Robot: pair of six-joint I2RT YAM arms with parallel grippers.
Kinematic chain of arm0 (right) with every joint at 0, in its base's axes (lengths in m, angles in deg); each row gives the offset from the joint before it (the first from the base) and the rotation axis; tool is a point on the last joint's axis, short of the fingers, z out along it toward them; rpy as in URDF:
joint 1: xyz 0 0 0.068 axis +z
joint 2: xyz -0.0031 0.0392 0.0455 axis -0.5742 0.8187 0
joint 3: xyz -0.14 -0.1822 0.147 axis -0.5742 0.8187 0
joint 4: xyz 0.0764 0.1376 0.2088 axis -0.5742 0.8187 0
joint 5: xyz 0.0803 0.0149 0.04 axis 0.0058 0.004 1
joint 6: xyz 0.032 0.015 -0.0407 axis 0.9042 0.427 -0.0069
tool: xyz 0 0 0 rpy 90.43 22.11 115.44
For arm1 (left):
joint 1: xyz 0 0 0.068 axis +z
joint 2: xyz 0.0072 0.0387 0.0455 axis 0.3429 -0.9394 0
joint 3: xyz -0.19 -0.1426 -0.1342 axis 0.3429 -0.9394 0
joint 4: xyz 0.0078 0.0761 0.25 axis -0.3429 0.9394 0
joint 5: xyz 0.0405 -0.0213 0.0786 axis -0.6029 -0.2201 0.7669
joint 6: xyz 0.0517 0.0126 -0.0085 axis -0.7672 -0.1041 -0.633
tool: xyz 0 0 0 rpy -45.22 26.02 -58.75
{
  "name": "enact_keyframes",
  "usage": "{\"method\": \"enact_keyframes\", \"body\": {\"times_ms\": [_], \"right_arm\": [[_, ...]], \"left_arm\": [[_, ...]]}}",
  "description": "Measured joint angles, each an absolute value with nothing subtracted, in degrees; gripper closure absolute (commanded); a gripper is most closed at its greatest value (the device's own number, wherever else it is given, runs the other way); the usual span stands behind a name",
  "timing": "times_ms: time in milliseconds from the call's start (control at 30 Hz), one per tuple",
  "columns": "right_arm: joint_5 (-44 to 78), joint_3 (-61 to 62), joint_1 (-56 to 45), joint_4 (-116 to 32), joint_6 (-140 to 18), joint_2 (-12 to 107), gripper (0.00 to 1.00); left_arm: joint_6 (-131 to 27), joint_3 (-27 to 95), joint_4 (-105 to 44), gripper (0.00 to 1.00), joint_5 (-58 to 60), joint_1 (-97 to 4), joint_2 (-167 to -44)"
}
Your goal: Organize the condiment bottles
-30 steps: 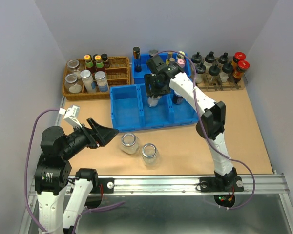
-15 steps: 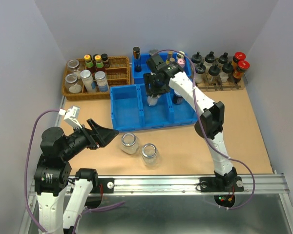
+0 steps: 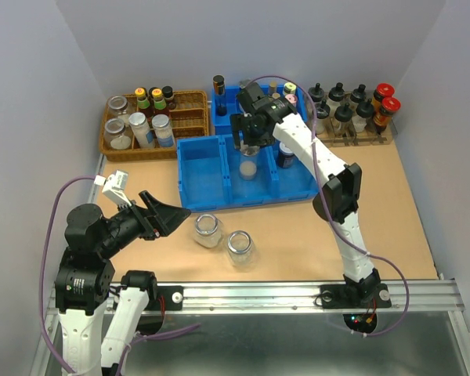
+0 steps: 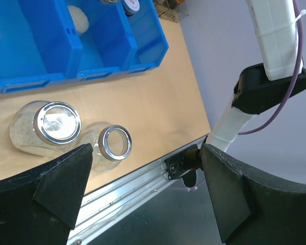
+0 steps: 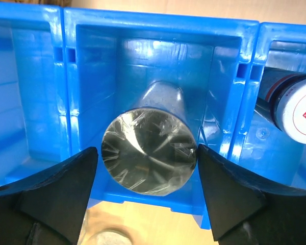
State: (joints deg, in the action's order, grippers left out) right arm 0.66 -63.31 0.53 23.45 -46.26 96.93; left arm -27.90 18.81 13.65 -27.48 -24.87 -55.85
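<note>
A silver-lidded jar (image 3: 249, 165) stands in the middle compartment of the blue bin (image 3: 200, 176). My right gripper (image 3: 248, 139) hovers just above it, open. In the right wrist view the fingers flank the jar's lid (image 5: 149, 153) without holding it. A dark jar (image 3: 285, 155) sits in the right compartment and also shows in the right wrist view (image 5: 295, 108). Two clear jars with shiny metal rims (image 3: 207, 229) (image 3: 240, 246) stand on the table in front of the bin. My left gripper (image 3: 171, 211) is open and empty, left of them. They show in the left wrist view (image 4: 45, 126) (image 4: 113, 145).
A wicker basket (image 3: 189, 125) with jars and small bottles is at the back left. A second blue bin (image 3: 229, 102) behind holds tall bottles. A rack of black-nozzled and red-capped bottles (image 3: 352, 117) is at the back right. A metal rail (image 3: 298, 291) runs along the front edge.
My right gripper has let go of the silver-lidded jar and barely moved; the jar now stands free in the middle compartment. The left arm has not moved.
</note>
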Motion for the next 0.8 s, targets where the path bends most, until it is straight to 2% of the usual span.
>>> {"method": "enact_keyframes", "body": {"times_ms": [67, 267, 567, 633, 800], "right_arm": [[0.4, -63.9, 0.5, 23.4, -46.4, 96.9, 0.08], [-1.0, -64.4, 0.3, 23.0, -46.6, 96.9, 0.01], [-4.9, -64.6, 0.2, 22.6, -46.3, 93.6, 0.0], [-5.5, -62.6, 0.2, 22.2, -46.0, 89.1, 0.0], [-6.0, -45.7, 0.3, 19.8, -45.0, 67.8, 0.0]], "left_arm": [[-27.8, 18.8, 13.6, 0.01, -27.5, -24.9, -55.9], [-27.5, 18.8, 13.6, 0.01, -27.5, -24.9, -55.9], [-27.5, 18.9, 13.6, 0.01, -27.3, -24.9, -55.9], [-27.9, 19.2, 14.3, 0.01, -26.2, -24.9, -56.0], [-31.6, 20.0, 19.5, 0.01, -20.2, -24.9, -60.1]]}}
